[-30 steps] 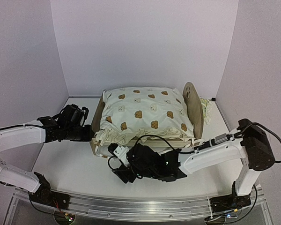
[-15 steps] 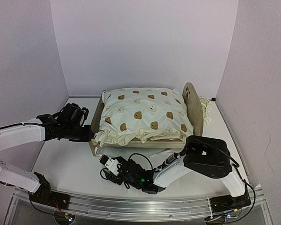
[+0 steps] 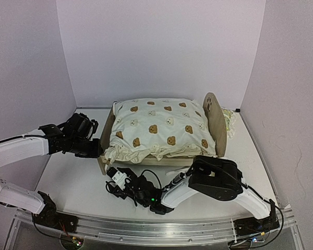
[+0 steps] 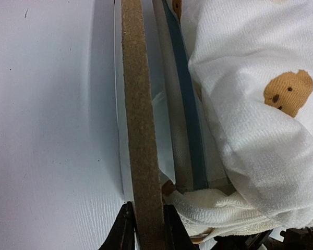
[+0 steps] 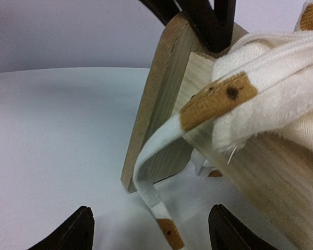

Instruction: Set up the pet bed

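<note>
No legible text or labels.

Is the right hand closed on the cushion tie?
No, the right hand has its fingers wide apart, the tie hanging loose between them.

Left pincer at bottom of frame, jaws closed on the thin edge of the pet bed end board, one dark finger each side, both touching wood. Board seen edge-on, runs straight up the frame. Bare white table on one side of it. On the other side, just beside it: grey rail w/ blue stripe of the base. Bear-print cushion bulges over the base. Cream fabric bunched low down by the pincer, against the board's inner face. One brown bear face visible.
</note>
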`<state>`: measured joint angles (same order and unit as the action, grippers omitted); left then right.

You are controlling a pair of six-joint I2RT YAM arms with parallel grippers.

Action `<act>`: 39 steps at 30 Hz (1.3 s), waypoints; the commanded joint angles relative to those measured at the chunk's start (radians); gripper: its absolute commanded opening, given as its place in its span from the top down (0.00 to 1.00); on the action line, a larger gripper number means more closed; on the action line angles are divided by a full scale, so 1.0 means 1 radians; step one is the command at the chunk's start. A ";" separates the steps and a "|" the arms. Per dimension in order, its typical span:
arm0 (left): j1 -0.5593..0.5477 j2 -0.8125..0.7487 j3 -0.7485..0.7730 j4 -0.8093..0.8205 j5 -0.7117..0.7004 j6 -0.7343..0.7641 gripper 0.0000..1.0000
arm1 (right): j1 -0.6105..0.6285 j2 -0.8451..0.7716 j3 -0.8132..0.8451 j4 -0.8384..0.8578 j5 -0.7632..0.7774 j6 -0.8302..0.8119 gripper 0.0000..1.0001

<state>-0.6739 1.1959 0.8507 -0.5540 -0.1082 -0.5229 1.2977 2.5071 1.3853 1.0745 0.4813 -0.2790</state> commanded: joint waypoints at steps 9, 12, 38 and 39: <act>-0.005 -0.049 0.133 0.110 0.091 0.006 1.00 | -0.036 0.164 0.248 0.076 0.064 -0.020 0.23; -0.005 -0.037 0.135 0.123 0.088 0.017 1.00 | -0.052 0.185 0.273 0.076 0.064 -0.014 0.22; -0.005 0.055 0.186 0.167 0.103 0.047 1.00 | -0.156 0.285 0.438 0.036 -0.038 0.132 0.20; -0.004 0.056 0.186 0.169 0.102 0.047 1.00 | -0.156 0.272 0.418 0.035 -0.079 0.146 0.22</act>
<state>-0.6613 1.2841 0.9348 -0.5221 -0.1086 -0.4709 1.1824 2.7956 1.8245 1.0826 0.4320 -0.1789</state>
